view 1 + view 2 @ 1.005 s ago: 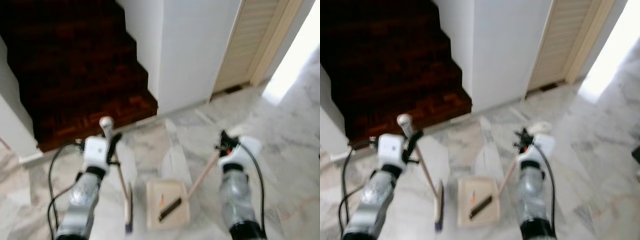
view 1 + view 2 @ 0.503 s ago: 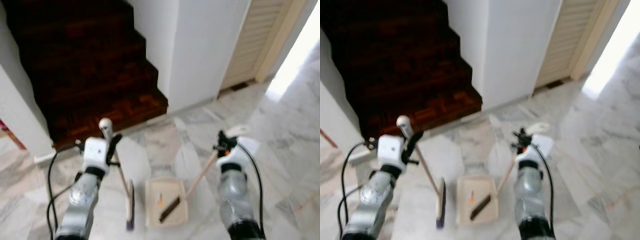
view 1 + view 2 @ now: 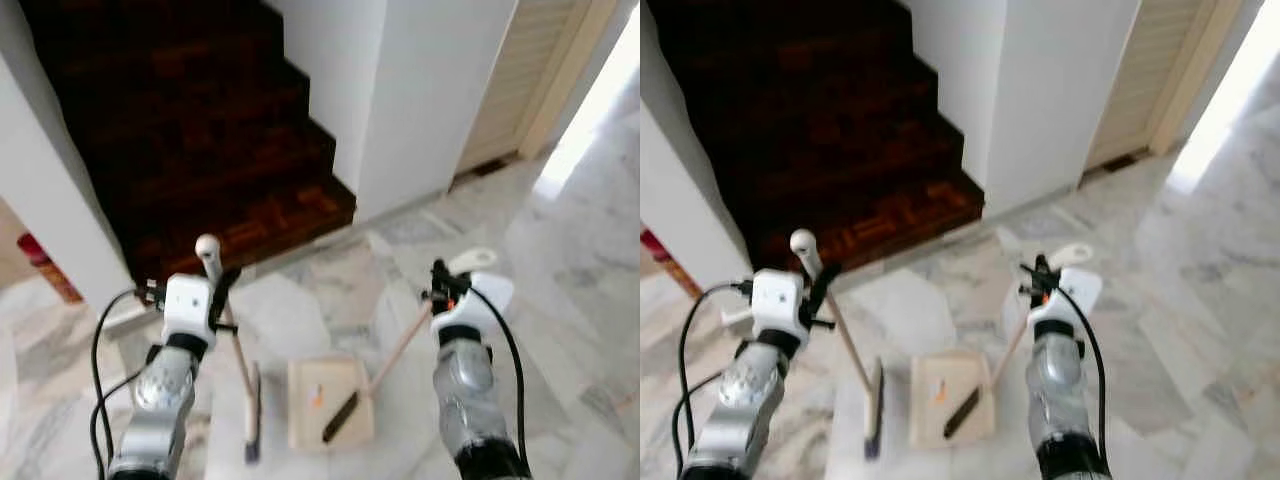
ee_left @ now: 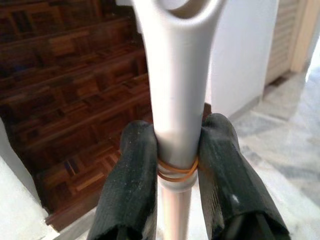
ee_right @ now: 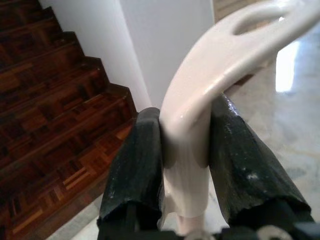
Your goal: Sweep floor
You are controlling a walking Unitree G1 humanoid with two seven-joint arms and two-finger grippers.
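Broom (image 3: 243, 375) and dustpan (image 3: 331, 402) both stand on the pale marble floor (image 3: 560, 260) just in front of the robot, side by side and a little apart. Its slim wooden handle slopes up from the narrow brush head (image 3: 252, 410) to a white rounded grip, and the left gripper (image 4: 176, 165) is clamped on that grip: in the left wrist view the two black fingers (image 4: 132, 185) press the white shaft from either side, just above a rubber band wound around it. From the head camera the left gripper (image 3: 215, 285) sits up near the top of the handle, with the grip's knob poking above it.

The right gripper (image 5: 184, 165) is closed on the dustpan's handle (image 5: 210, 85), a cream plastic piece that curves over into a loop with a slot in it; the black fingers (image 5: 245, 170) pinch it on both sides. In the head views the right gripper (image 3: 440, 290) holds this handle high, and a wooden stick slants down from it to the cream pan. Inside the pan lie a dark elongated piece (image 3: 340, 417) and a small orange bit (image 3: 318, 396).

Ahead, a dark parquet staircase (image 3: 190, 130) climbs away between white walls. To the right of it stands a white wall block (image 3: 430, 90), then a beige louvred door (image 3: 515, 80). A red object (image 3: 45, 265) shows low on the far left, too blurred to identify
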